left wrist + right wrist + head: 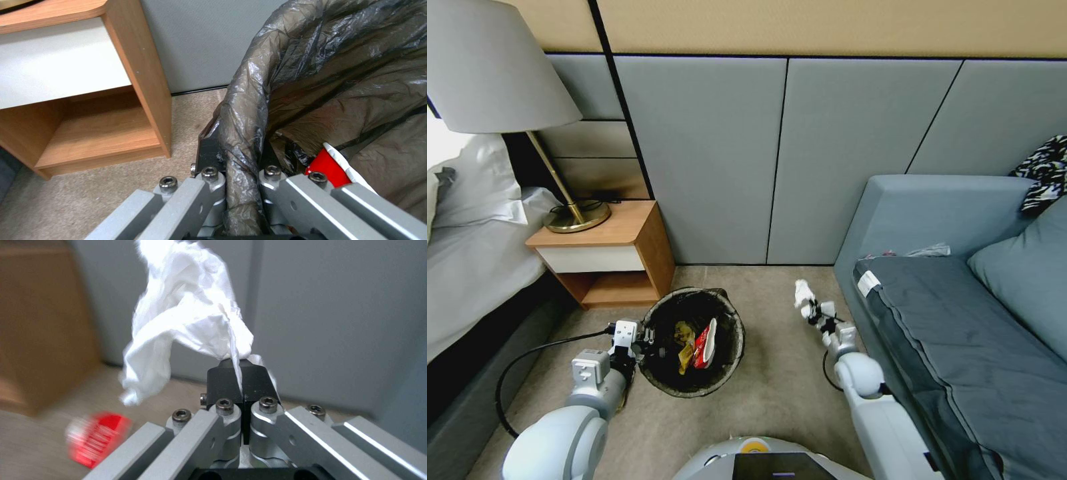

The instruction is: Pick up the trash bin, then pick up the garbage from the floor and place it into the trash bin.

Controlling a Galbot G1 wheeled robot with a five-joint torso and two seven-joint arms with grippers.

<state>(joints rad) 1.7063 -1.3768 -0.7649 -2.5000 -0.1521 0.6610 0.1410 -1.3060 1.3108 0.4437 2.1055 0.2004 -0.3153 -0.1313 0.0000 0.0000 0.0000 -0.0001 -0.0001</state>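
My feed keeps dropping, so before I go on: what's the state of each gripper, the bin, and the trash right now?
left gripper: shut on the trash bin's bagged rim.
right gripper: shut on the white tissue, beside the sofa.
trash bin: upright, lined, open-topped.
white tissue: crumpled, pinched, not in the bin.
red-and-white wrapper: inside the bin.
yellow wrapper: inside the bin.

left pincer clamped at left; right pincer pinched shut, raised.

The trash bin, lined with a dark bag, is held upright above the beige carpet, holding a red-and-white wrapper and a yellow wrapper. A crumpled white tissue hangs above the floor.
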